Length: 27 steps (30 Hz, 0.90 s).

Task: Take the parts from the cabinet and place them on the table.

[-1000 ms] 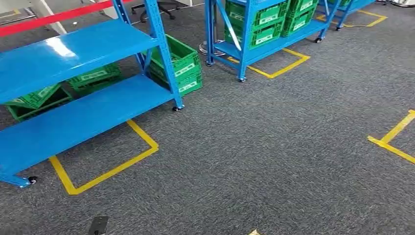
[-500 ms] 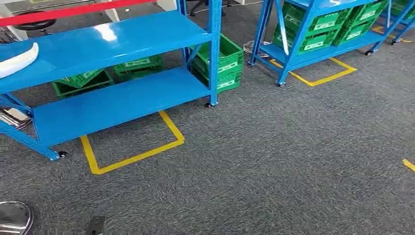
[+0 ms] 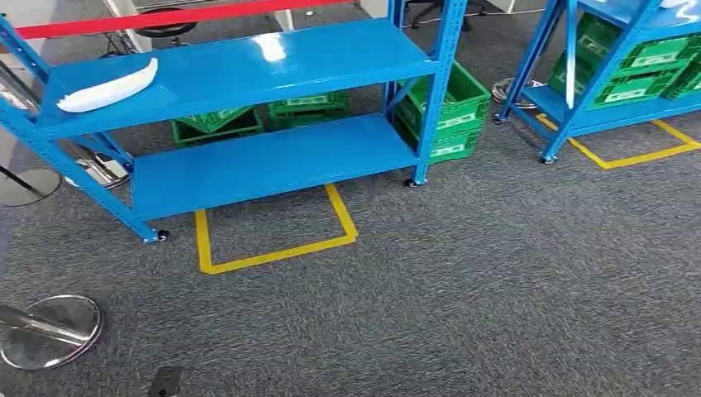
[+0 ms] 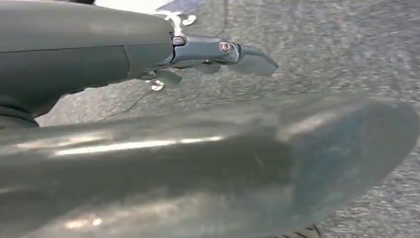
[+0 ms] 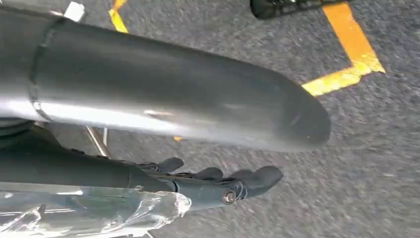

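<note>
Seen from the head, far left: a chrome stand base [image 3: 50,332] on the grey carpet [image 3: 496,298], near the bottom edge. Beyond it, the blue cabinet [image 3: 248,70], with a red barrier strip [image 3: 174,16] running behind its top. On the upper shelf, toward its left end, the white part [image 3: 107,86], lying flat and touched by nothing. Behind the lower shelf, green crates [image 3: 446,112], one stack just beside the cabinet's right post. In front of the cabinet, a yellow tape outline [image 3: 273,252] on the floor. Far right, a second blue rack [image 3: 570,91] loaded with more green crates.

From the left wrist: left hand [image 4: 158,144] over carpet, dark fingers [image 4: 223,48] stretched out straight, well apart from the thick thumb, nothing between them. From the right wrist: right hand [image 5: 163,99] likewise spread and holding nothing, fingers [image 5: 237,186] loosely extended, clear plastic wrap [image 5: 99,213] on the arm, yellow floor tape [image 5: 346,74] beyond.

Against half a second ago: whole head picture shifted rightward, so a turn of the camera, not of the things. Cabinet now nearer mid-frame, white part fully inside the picture, stand base more exposed.
</note>
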### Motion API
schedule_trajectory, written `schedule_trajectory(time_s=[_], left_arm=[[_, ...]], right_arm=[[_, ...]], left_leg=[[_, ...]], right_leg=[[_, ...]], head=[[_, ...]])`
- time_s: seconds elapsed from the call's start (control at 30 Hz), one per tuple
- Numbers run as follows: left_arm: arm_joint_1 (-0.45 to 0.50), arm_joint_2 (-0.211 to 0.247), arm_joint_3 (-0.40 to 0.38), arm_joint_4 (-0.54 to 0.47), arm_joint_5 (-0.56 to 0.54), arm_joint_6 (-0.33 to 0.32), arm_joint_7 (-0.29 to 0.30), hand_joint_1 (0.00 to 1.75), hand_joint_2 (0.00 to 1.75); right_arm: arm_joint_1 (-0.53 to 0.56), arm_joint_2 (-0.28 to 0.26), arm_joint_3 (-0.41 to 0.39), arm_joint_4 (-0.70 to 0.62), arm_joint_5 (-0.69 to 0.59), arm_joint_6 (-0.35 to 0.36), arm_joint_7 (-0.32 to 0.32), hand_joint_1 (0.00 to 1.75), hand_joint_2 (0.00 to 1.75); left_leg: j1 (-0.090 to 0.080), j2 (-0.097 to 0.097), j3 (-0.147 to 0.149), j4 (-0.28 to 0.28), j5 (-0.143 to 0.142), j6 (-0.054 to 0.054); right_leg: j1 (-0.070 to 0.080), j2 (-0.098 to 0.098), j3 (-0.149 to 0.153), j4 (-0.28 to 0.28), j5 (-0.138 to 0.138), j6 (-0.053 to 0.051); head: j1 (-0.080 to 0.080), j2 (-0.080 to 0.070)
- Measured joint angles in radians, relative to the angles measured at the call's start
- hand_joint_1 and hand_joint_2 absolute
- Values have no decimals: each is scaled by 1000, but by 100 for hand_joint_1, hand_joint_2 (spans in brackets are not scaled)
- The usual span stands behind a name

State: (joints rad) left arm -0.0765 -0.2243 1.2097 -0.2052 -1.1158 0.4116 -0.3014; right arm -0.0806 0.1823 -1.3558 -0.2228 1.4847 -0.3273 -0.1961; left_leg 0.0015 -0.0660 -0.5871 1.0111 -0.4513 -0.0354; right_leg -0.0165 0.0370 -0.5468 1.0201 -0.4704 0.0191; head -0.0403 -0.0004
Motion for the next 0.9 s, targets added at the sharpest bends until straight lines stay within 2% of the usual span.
schedule_trajectory(time_s=[0.03, 0.07, 0.1, 0.13, 0.17, 0.2, 0.23, 0.27, 0.3, 0.33, 0.43, 0.47, 0.5, 0.53, 0.57, 0.6, 0.63, 0.67, 0.7, 0.73, 0.77, 0.8, 0.83, 0.9], left_arm=[[-4, 0, 0, 0, 0, 0, 0, 0, 0], [-8, 0, 0, 0, 0, 0, -1, 0, 0], [-9, 0, 0, 0, 0, 0, -1, 0, 0], [-9, 0, 0, 0, 0, 0, -1, 0, 0], [-6, 0, 0, 0, -1, 0, -1, 0, 0], [-3, 0, 0, 0, -1, 0, -1, 0, 0], [-3, 0, 0, 0, -1, 0, -1, 0, 0], [-4, 0, 0, 0, -1, 0, -1, 0, 0], [-6, 0, 0, 0, -1, 0, -1, 0, 0], [-11, 0, 0, 0, -2, 0, -1, 0, 0], [-9, 1, 0, 0, -2, 0, -1, 0, 0], [-7, 1, 0, 0, -2, 0, -1, 0, 0], [-4, 1, 0, 0, -1, 0, -1, 0, 0], [-6, 2, 0, 0, -1, 0, -1, 0, 0], [-9, 0, 0, 0, -1, 0, -1, 0, 0], [-10, -2, 0, 0, -1, 0, -1, 0, 0], [-9, -2, 0, 0, -1, 0, -1, 0, 0], [-7, -1, 0, 0, -1, 0, -1, 0, 0], [-5, 0, 0, 0, -1, 0, -1, 0, 0], [-5, -1, 0, 0, -1, 0, -1, 0, 0], [-6, -1, 0, 0, -1, 0, -1, 0, 0], [-6, -1, 0, 0, -1, 0, -1, 0, 0], [-7, 0, 0, 0, -1, 0, -1, 0, 0], [-7, 0, 0, 0, -1, 0, -1, 0, 0]], right_arm=[[1, 0, 2, 0, 0, 0, 0, 0, 0], [3, 0, 2, 0, 0, 0, 0, 0, 0], [5, 0, 3, 0, 1, 0, 0, 0, 0], [6, 0, 3, 0, 0, 0, 0, 0, 0], [6, 0, 3, 0, 0, 0, 0, 0, 0], [4, 0, 3, 0, 0, 0, 0, 0, 0], [3, 0, 3, 0, 1, -1, 0, 0, 0], [2, 0, 3, 0, 1, -1, 0, 0, 0], [1, 0, 4, 0, 1, -1, 0, 0, 0], [1, 0, 4, 0, 1, -1, 0, 0, 0], [-1, 0, 4, 0, 1, -2, 0, 0, 0], [-3, 0, 5, 0, 1, -2, 0, 0, 0], [-4, 0, 6, 0, 1, -2, 0, 0, 0], [-4, 0, 6, 0, 1, -2, -2, 0, 0], [-2, 0, 6, 0, 0, -2, -2, 0, 0], [0, 0, 6, 0, 0, -2, -2, 0, 0], [2, 0, 6, 0, 0, -2, -1, 0, 0], [3, 0, 6, 0, 0, -2, -1, 0, 0], [4, 0, 6, 0, 0, -2, -1, 0, 0], [4, -1, 6, 0, 0, -2, -1, 0, 0], [3, -1, 6, 0, 0, -2, -1, 0, 0], [3, -1, 6, 0, 0, -2, -1, 0, 0], [3, -1, 6, 1, -1, -2, -1, 0, 0], [1, -1, 7, 2, 0, -1, -1, 0, 0]], left_leg=[[0, 31, -31, 61, -37, -4], [1, 46, -71, 140, -74, -7], [1, 52, -114, 226, -109, -8], [1, 53, -141, 281, -120, -9], [1, 54, -144, 287, -109, -9], [1, 55, -125, 248, -76, -7], [0, 61, -89, 178, -34, -3], [-3, 80, -41, 90, 7, 4], [-10, 139, 6, 10, 31, 13], [-21, 161, 19, -27, 15, 19], [-21, 122, 7, -24, 19, 34], [-15, 109, 14, -34, 25, 41], [-9, 99, 17, -36, 28, 46], [-6, 89, 16, -36, 30, 50], [-5, 74, 15, -36, 31, 53], [-5, 61, 13, -36, 31, 54], [-5, 46, 13, -35, 31, 54], [-5, 32, 14, -35, 31, 54], [-4, 17, 15, -35, 32, 53], [-2, 0, 17, -34, 32, 51], [0, -15, 18, -33, 32, 49], [2, -28, 17, -30, 31, 42], [-3, -40, 12, -23, 31, 34], [1, -60, 2, -26, 39, 23]], right_leg=[[3, -14, 0, 0, -1, -7], [5, -30, -1, 0, -2, -9], [7, -48, -1, 0, -4, -11], [8, -62, -1, 0, -5, -12], [10, -77, 0, 0, -6, -14], [11, -88, 1, 0, -7, -15], [12, -100, 3, 0, -8, -14], [12, -111, 7, 0, -9, -12], [15, -119, 11, 0, -12, -9], [24, -130, 9, 5, -19, -2], [24, -166, 20, -8, -18, 8], [24, -168, 26, -6, -22, 18], [21, -112, 16, 9, -35, 26], [18, -67, -5, 59, -68, 30], [16, -48, -43, 143, -110, 33], [16, -41, -85, 230, -145, 36], [16, -41, -122, 298, -164, 37], [16, -41, -137, 317, -158, 37], [15, -40, -127, 286, -127, 36], [13, -36, -95, 211, -78, 36], [9, -19, -50, 114, -27, 38], [0, 26, -10, 29, 6, 43], [-3, 63, 3, 1, -15, 41], [1, 43, 7, 2, -11, 28]], head=[[-5, 0], [-4, 0], [-4, 0], [-5, 0], [-4, 0], [-5, 0], [-4, 0], [-4, 0], [-5, 0], [-6, 0], [-2, 0], [-5, 0], [1, 0], [7, 0], [9, 0], [9, 0], [11, 0], [11, 0], [11, 0], [10, 0], [11, 0], [11, 0], [12, 0], [11, 0]])
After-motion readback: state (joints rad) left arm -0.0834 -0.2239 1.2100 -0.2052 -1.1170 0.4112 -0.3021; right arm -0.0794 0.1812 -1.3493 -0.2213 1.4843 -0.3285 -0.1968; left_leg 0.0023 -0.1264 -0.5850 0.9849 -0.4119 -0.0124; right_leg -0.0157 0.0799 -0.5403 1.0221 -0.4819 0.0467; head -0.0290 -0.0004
